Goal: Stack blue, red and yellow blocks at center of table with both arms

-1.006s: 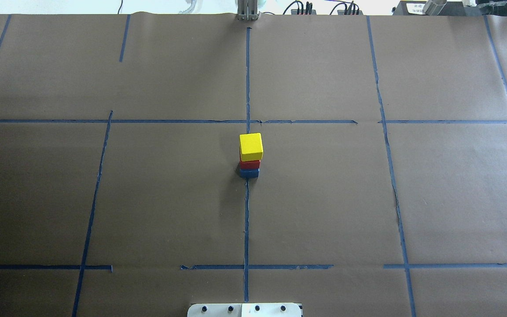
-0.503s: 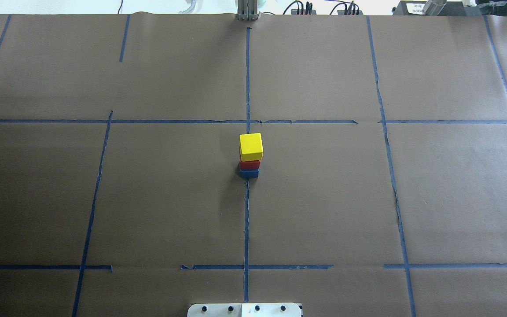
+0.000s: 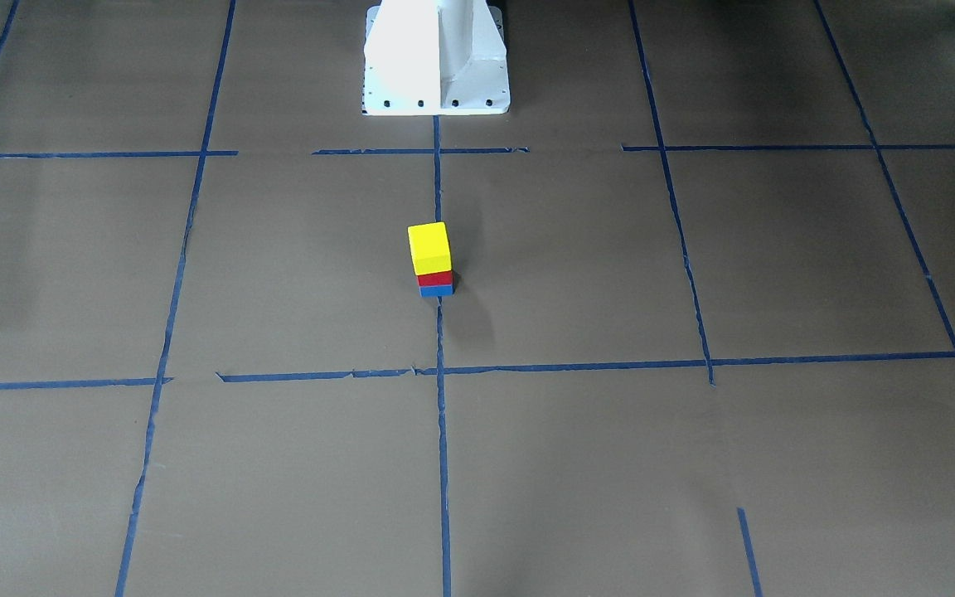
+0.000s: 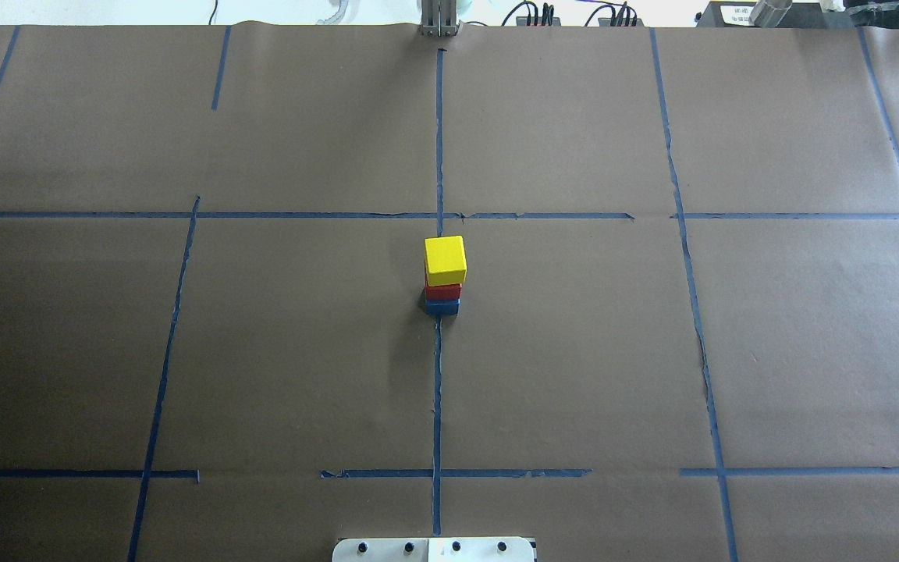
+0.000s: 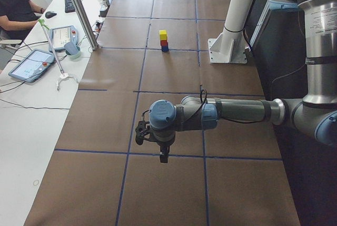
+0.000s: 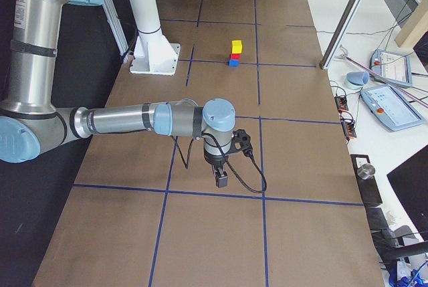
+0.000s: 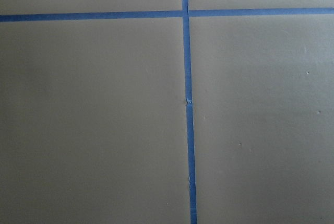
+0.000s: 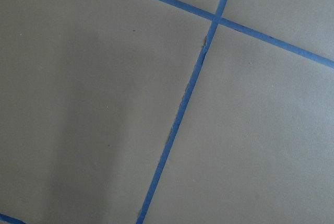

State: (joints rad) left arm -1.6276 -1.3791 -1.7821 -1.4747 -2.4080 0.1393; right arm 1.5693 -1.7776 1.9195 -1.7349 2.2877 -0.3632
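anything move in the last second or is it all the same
Nothing visibly changed. In the overhead view the yellow block sits on the red block, which sits on the blue block, at the same spot on the table as before. No arm shows in that view then or now.
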